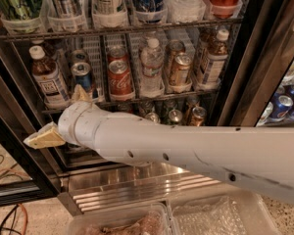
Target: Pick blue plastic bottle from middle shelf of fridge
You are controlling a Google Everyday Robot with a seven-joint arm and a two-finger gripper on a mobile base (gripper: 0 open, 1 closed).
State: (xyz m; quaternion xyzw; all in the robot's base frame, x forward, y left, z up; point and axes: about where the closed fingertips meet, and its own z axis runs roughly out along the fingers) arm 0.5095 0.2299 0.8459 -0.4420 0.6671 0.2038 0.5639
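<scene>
The blue plastic bottle [48,78] stands at the left end of the middle shelf [152,98]: brown liquid, white cap, white label with a dark blue square. A similar brown bottle [213,58] stands at the shelf's right end. My gripper [54,114] is open and empty, in front of the fridge [245,77], just below and slightly right of the left bottle. One tan finger [44,136] points left and the other [80,93] points up beside a blue soda can [82,75]. My white arm hides the rack below.
The middle shelf also holds a red cola can [119,77], a clear water bottle [152,65] and bronze cans [179,67]. Tall cans and bottles fill the top shelf [122,29]. The ribbed steel base [137,185] is below, with clear bins [220,214] on the floor.
</scene>
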